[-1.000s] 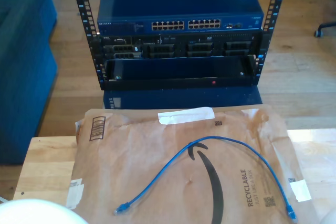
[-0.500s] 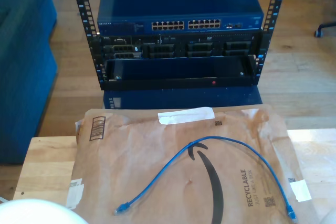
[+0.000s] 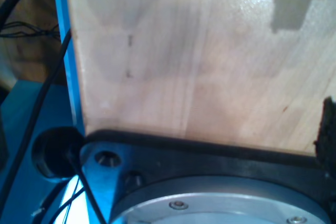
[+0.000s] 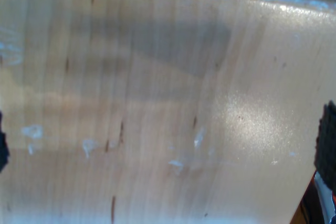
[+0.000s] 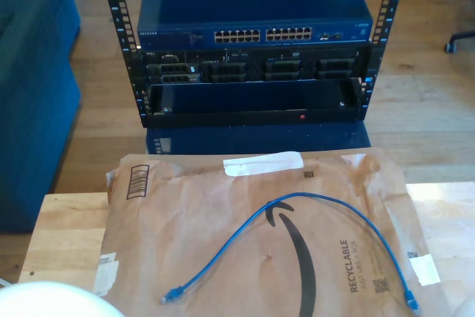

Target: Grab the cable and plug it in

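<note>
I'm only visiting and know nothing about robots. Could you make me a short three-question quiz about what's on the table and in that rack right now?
1. True or false: the blue cable is already plugged into the network switch.
2. What does the cable lie on? A) bare wooden table B) brown paper mailer C) the floor
3. Fill in: both plugs of the cable lie at the ____ edge of the mailer in the exterior view, nearest the camera.

Key
1. False: both ends lie loose on the mailer, one plug toward the exterior view's left, the other plug toward its right.
2. B
3. Lower
</note>
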Action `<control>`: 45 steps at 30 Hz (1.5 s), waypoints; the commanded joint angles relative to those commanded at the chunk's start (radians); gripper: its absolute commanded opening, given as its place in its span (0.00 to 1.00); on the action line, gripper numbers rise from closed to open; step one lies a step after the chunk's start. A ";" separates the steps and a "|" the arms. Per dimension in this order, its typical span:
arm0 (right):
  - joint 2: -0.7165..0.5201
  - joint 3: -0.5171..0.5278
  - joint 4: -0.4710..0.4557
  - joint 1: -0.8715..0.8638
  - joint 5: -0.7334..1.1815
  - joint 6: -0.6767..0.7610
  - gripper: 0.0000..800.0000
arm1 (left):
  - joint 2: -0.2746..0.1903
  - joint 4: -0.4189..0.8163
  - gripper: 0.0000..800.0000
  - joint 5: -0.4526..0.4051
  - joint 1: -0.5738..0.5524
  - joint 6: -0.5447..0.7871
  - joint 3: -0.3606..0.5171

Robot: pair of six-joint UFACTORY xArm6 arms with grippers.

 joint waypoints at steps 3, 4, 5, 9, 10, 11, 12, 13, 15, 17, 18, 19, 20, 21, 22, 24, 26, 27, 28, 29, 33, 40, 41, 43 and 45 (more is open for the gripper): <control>-0.003 -0.003 0.002 0.000 0.002 0.003 1.00 | 0.000 0.002 1.00 -0.002 0.000 0.002 0.000; -0.011 -0.006 0.002 0.002 0.006 0.005 1.00 | 0.000 0.002 1.00 -0.002 0.000 0.000 0.000; -0.025 -0.006 0.002 0.002 0.006 0.005 1.00 | 0.000 0.002 1.00 0.000 0.000 -0.002 0.000; -0.035 -0.006 0.003 0.002 0.008 0.005 1.00 | -0.014 0.005 1.00 0.020 0.002 -0.002 -0.020; -0.038 -0.009 0.003 0.002 0.011 0.005 1.00 | -0.018 0.005 1.00 0.054 0.005 -0.002 -0.041; -0.048 -0.015 0.003 0.002 0.026 0.005 1.00 | -0.018 0.003 1.00 0.107 0.005 -0.002 -0.072; -0.058 -0.028 0.003 0.002 0.049 0.005 1.00 | -0.018 0.003 1.00 0.175 0.005 -0.002 -0.106; -0.071 -0.044 0.003 0.002 0.075 0.005 1.00 | -0.017 0.005 1.00 0.238 0.003 -0.002 -0.141; -0.107 -0.084 0.003 0.002 0.138 0.005 1.00 | -0.015 0.002 1.00 0.324 0.002 -0.002 -0.210; -0.124 -0.115 0.023 0.005 0.172 0.005 1.00 | -0.015 0.000 1.00 0.350 -0.002 -0.005 -0.255; -0.129 -0.133 0.058 0.015 0.178 0.005 1.00 | -0.015 -0.012 1.00 0.353 -0.005 -0.008 -0.276; -0.129 -0.150 0.100 0.026 0.180 0.006 1.00 | -0.014 -0.035 1.00 0.353 -0.005 -0.009 -0.293; -0.127 -0.172 0.138 0.041 0.181 0.006 1.00 | -0.012 -0.064 1.00 0.353 -0.009 -0.015 -0.304; -0.126 -0.190 0.164 0.068 0.181 0.008 1.00 | -0.011 -0.089 1.00 0.354 -0.025 -0.026 -0.315; -0.124 -0.203 0.183 0.098 0.181 0.009 0.99 | -0.011 -0.104 1.00 0.354 -0.054 -0.044 -0.322; -0.124 -0.213 0.206 0.193 0.181 0.069 0.99 | -0.011 -0.106 1.00 0.358 -0.137 -0.104 -0.330; -0.120 -0.226 0.203 0.328 0.172 0.178 0.99 | -0.005 -0.104 1.00 0.381 -0.218 -0.195 -0.334; -0.115 -0.238 0.203 0.384 0.173 0.226 0.99 | 0.002 -0.103 1.00 0.393 -0.250 -0.227 -0.341; -0.112 -0.247 0.203 0.423 0.176 0.264 0.99 | 0.006 -0.103 1.00 0.402 -0.278 -0.250 -0.350; -0.112 -0.258 0.203 0.456 0.178 0.295 0.99 | 0.009 -0.106 1.00 0.407 -0.296 -0.267 -0.358; -0.086 -0.296 0.203 0.559 0.180 0.451 0.99 | 0.008 -0.114 1.00 0.436 -0.371 -0.351 -0.376; 0.064 -0.460 0.198 0.852 0.265 0.795 0.98 | 0.011 -0.230 1.00 0.563 -0.623 -0.545 -0.414; 0.087 -0.489 0.198 0.893 0.293 0.839 0.98 | 0.011 -0.250 1.00 0.563 -0.654 -0.572 -0.414; 0.130 -0.540 0.199 0.977 0.342 0.936 0.98 | 0.011 -0.276 1.00 0.557 -0.729 -0.631 -0.416; 0.180 -0.586 0.199 1.076 0.381 1.048 0.98 | 0.015 -0.287 1.00 0.555 -0.801 -0.710 -0.423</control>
